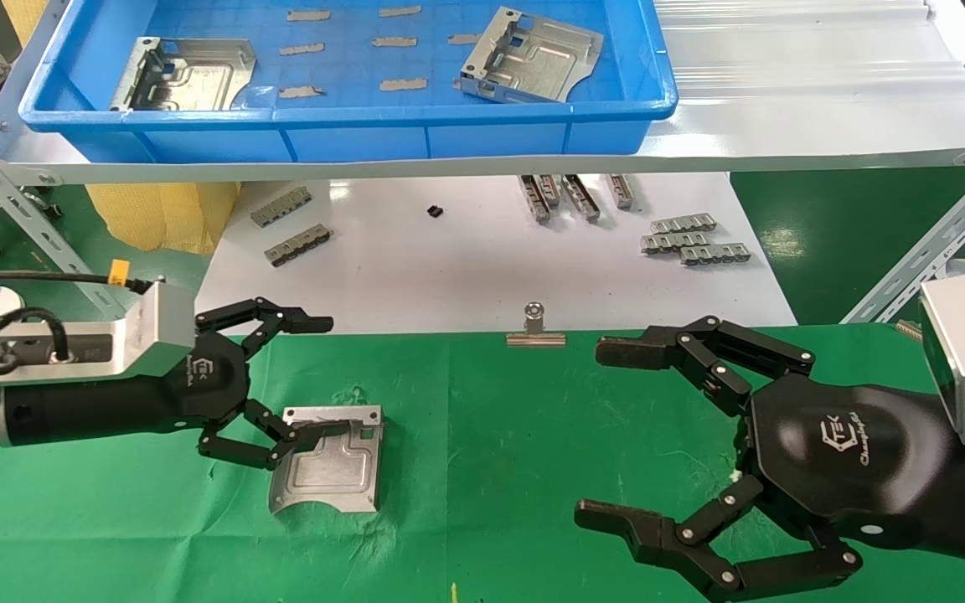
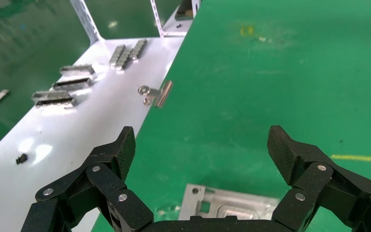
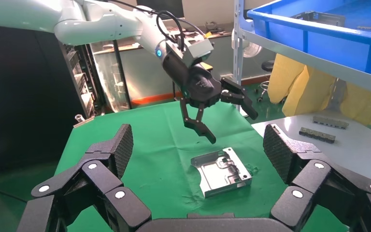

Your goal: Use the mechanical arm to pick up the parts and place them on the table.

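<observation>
One silver part (image 1: pixel 332 465) lies flat on the green table (image 1: pixel 491 435), arc-cut edge toward me. My left gripper (image 1: pixel 319 377) hovers just above and to the left of it, open and holding nothing. The right wrist view shows the left gripper (image 3: pixel 212 111) raised clear of the part (image 3: pixel 222 171). In the left wrist view the part (image 2: pixel 232 210) shows below my open left gripper (image 2: pixel 203 145). My right gripper (image 1: pixel 608 431) is open and empty over the table's right side, also seen as the right gripper (image 3: pixel 198 145). Two more parts (image 1: pixel 185 75) (image 1: pixel 533 54) rest in the blue tray (image 1: pixel 348 113).
The tray sits on a raised shelf with slanted metal struts (image 1: pixel 926 251) at both sides. Below it a white sheet (image 1: pixel 449 260) carries small grey toothed strips (image 1: pixel 692 239). A silver clip (image 1: pixel 535 331) grips the cloth's far edge.
</observation>
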{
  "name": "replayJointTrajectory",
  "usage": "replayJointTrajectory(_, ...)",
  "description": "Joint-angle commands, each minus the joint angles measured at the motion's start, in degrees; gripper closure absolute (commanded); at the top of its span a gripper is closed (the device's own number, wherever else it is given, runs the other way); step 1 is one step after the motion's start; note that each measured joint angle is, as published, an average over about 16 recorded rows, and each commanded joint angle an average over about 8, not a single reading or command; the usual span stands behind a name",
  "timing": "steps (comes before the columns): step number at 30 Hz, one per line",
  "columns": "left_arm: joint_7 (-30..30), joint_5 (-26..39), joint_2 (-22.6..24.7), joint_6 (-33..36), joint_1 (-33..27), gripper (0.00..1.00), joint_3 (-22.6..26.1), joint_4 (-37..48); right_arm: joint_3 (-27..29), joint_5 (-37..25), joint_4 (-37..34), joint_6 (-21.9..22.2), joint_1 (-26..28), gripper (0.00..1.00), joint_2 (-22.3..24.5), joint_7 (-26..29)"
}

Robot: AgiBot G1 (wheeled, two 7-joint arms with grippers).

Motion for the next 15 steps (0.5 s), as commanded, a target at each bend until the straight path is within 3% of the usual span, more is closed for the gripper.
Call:
replayJointTrajectory(1,-1.62,-0.93,-0.71,-0.21,1.25,0.00,-0.91,-2.36,0.00,0.00,0.00,0.00,0.00,0.00,0.00,0.00)
replayJointTrajectory(15,-12.94,-7.42,-5.72,-1.71,10.01,0.00,-7.26,-18.88,0.00,0.00,0.00,0.00,0.00,0.00,0.00,0.00)
